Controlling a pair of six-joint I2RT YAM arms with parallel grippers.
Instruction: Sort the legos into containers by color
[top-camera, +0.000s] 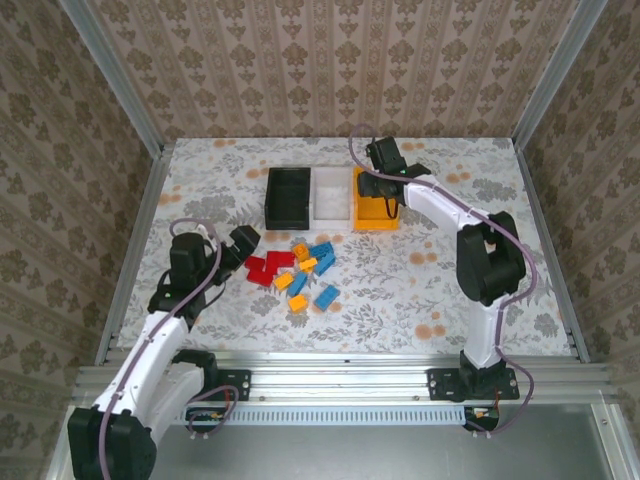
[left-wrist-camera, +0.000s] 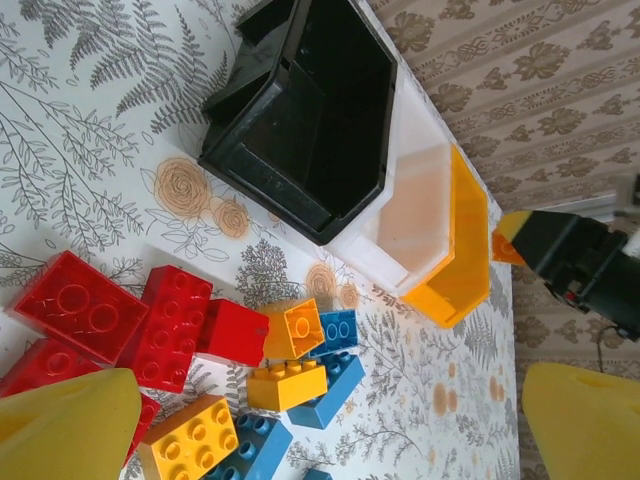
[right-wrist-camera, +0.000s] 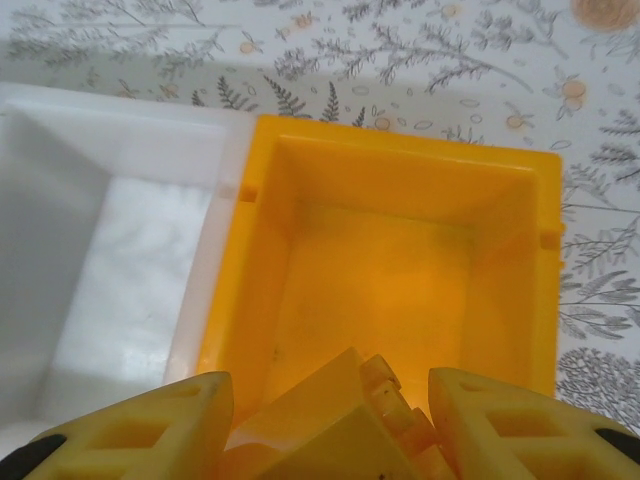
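Three containers stand side by side at the back: black (top-camera: 290, 197), white (top-camera: 330, 195) and orange-yellow (top-camera: 375, 214). My right gripper (top-camera: 389, 204) hangs over the orange-yellow bin (right-wrist-camera: 400, 270), shut on an orange-yellow lego (right-wrist-camera: 335, 425) that sits tilted between its fingers above the bin's floor. Loose legos lie in a pile mid-table: red ones (top-camera: 265, 268) on the left, blue (top-camera: 322, 256) and orange-yellow (top-camera: 298, 301) beside them. My left gripper (top-camera: 228, 240) is open just left of the pile, its fingertips (left-wrist-camera: 65, 425) spread wide beside the red (left-wrist-camera: 165, 325) bricks, holding nothing.
The white bin (right-wrist-camera: 110, 250) and the black bin (left-wrist-camera: 310, 110) look empty. The table has a floral cloth (top-camera: 440, 290) with free room on the right half. Metal frame rails (top-camera: 140, 220) border the sides and front.
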